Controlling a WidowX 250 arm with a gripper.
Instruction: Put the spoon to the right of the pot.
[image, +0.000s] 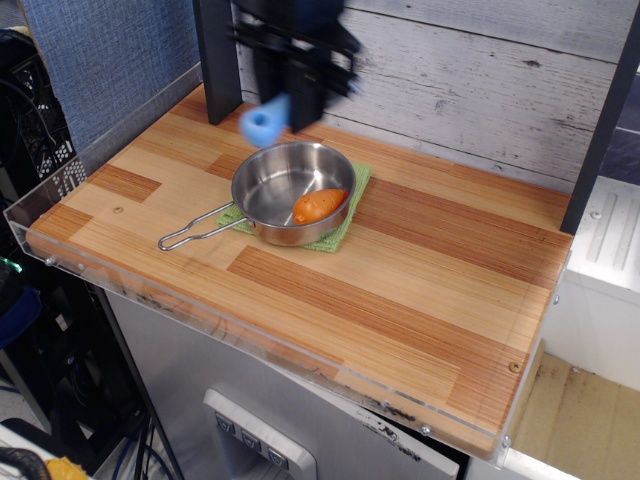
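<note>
The pot (290, 190) is a shiny steel saucepan on a green cloth (345, 222) at the left middle of the wooden table, its wire handle (195, 230) pointing to the front left. An orange food piece (320, 205) lies inside it. My gripper (290, 100) is blurred, high above the pot's back rim, and shut on the spoon (267, 122). Only the spoon's light-blue handle end shows; its grey bowl is hidden between the fingers.
The wooden tabletop (420, 290) extends right and forward of the pot. A grey plank wall (450, 80) stands behind. A dark post (218, 60) rises at the back left. A clear plastic rim (60, 250) edges the table's left and front.
</note>
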